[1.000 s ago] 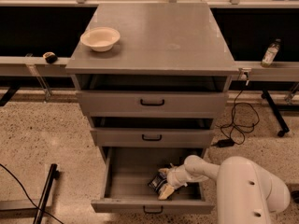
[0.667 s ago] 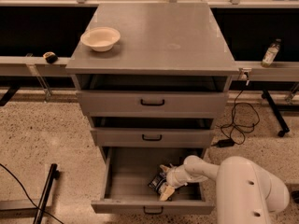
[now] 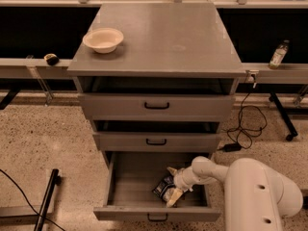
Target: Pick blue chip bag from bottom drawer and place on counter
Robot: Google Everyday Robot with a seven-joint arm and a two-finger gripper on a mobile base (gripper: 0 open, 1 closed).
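Observation:
The bottom drawer (image 3: 125, 189) of the grey cabinet is pulled open. The blue chip bag (image 3: 161, 190) lies on the drawer floor, right of centre, near the front. My gripper (image 3: 173, 184) reaches into the drawer from the right and sits low over the bag. Its cream fingers (image 3: 174, 197) are spread, one behind the bag and one in front, with the bag between them. The bag rests on the drawer floor. The counter (image 3: 178, 32) is the flat grey cabinet top.
A cream bowl (image 3: 103, 39) stands on the counter's left side. The two upper drawers (image 3: 156, 106) stick out slightly. My white arm (image 3: 255, 191) fills the lower right. A bottle (image 3: 278, 54) stands on the right ledge. Cables (image 3: 245, 129) lie on the floor at right.

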